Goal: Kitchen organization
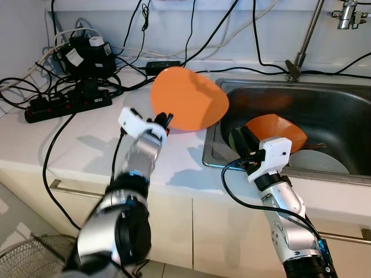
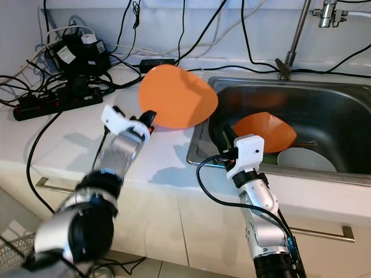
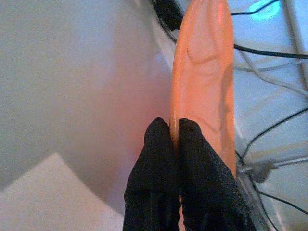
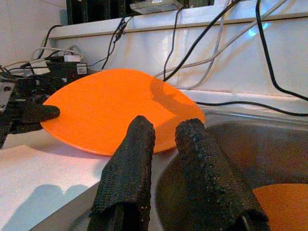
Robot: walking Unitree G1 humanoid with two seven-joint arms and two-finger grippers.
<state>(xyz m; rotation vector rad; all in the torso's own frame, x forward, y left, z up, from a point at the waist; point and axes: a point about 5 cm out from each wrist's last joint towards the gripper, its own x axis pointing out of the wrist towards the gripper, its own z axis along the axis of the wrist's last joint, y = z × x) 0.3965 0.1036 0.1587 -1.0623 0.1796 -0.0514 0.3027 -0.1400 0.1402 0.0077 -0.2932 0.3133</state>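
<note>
Beside sink (image 1: 324, 98) — cables (image 1: 191, 52), left gripper (image 1: 164, 120) pinching plate (image 1: 188, 98)

left claw (image 1: 165, 120) grips orange plate (image 1: 189, 98); right claw (image 1: 242, 141) over sink (image 1: 342, 110)

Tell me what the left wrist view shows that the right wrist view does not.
Left wrist view: the orange plate seen edge-on, with the left gripper shut on its rim. Right wrist view: the plate's broad face, the sink, a second orange dish inside it, and the right gripper open, holding nothing. Both: the held plate, white counter and black cables.
</note>
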